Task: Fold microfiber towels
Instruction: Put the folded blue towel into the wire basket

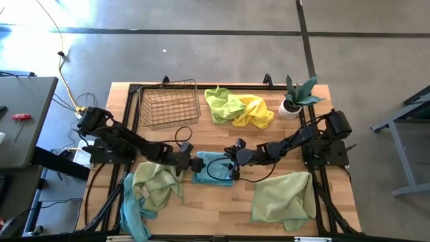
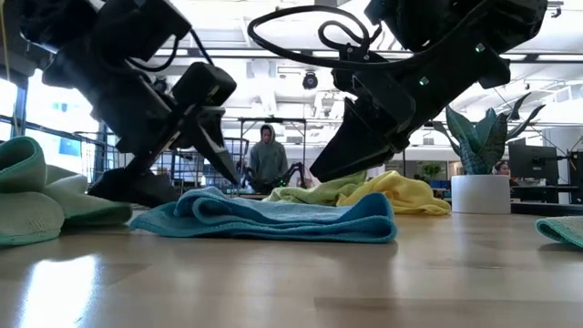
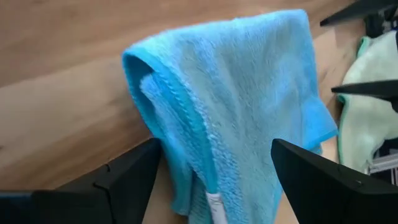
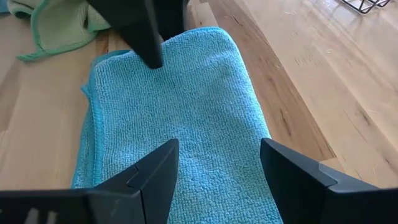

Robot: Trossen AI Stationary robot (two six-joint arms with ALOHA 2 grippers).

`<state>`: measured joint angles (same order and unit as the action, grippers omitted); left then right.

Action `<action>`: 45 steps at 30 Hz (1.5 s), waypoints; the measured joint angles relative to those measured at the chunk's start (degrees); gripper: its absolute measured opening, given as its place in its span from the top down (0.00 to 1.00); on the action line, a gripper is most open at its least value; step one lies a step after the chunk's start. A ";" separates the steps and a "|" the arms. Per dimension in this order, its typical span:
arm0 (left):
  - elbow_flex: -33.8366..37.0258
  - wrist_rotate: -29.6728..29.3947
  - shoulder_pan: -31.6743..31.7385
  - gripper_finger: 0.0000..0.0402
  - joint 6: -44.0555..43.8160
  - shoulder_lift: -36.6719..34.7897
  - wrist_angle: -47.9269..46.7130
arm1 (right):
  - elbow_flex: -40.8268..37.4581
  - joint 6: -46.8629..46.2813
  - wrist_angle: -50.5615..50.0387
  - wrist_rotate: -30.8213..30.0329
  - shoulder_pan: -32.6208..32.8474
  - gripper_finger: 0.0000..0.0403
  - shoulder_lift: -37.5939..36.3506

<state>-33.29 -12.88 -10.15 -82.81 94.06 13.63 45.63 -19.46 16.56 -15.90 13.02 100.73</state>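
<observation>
Here the fingers (image 3: 134, 180) of the left gripper (image 1: 196, 162) stand wide apart over one end of the blue towel (image 1: 213, 167), holding nothing. The right gripper (image 1: 232, 163) is spread less wide over the other end, its fingers (image 4: 155, 171) also empty. The blue towel lies folded and flat at the middle of the table (image 1: 222, 215), probably so that both arms reach it alike. Each arm stretches low from its own side toward the blue towel, wrists tipped down. Left of the blue towel sits a heap of one pale green and one blue towel; right of it, another pale green towel (image 1: 282, 196) is spread. Beyond it lie the lime and yellow towels (image 1: 238, 107), beside the wire basket (image 1: 169, 104).
</observation>
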 joint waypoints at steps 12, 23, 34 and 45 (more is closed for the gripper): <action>-4.78 5.37 -0.03 0.40 2.68 6.64 2.82 | 0.00 0.00 0.00 0.00 0.00 0.45 0.00; -6.07 5.17 0.33 0.87 5.75 8.72 4.33 | 0.00 0.00 0.00 0.00 -0.01 0.45 0.00; -5.78 12.74 1.36 0.99 12.48 2.94 0.02 | 0.00 0.02 0.00 0.00 0.00 0.45 0.00; -10.39 10.53 11.22 0.99 22.83 -12.10 -17.07 | 0.04 0.01 -0.07 0.01 0.00 0.45 0.00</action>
<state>-43.67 -2.35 1.06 -59.97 81.96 -3.44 45.67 -19.45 16.48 -15.89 13.02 100.73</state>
